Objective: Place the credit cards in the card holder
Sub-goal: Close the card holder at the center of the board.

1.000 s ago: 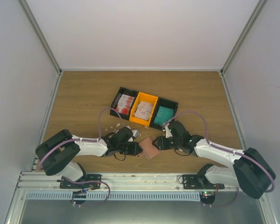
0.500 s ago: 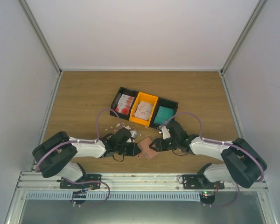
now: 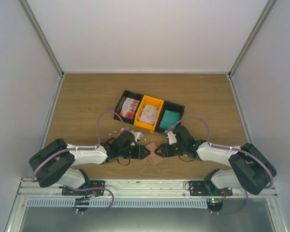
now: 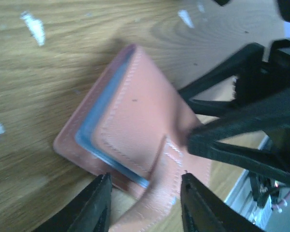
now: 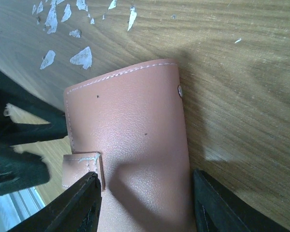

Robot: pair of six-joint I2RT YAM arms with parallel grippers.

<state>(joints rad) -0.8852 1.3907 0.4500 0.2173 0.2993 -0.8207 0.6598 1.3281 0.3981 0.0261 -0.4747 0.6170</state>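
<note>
Things lie in the three boxes of the tray: white and red ones on the left, pale ones in the orange middle box, teal ones on the right. None of them is in a gripper.

The card holder lies flat on the tabletop, near the front, between the two arms. A thin blue edge peeks out between its pink layers. I cannot tell if that is a card or just the lining.

The left gripper has its fingers apart with the holder's little strap between them. I cannot tell if it squeezes the strap. The right gripper has its fingers wide apart over the holder, and one finger rests on top of it. It does not look clamped.

White scraps lie nearby.

So the job looks well along. The holder has to be closed.
</note>
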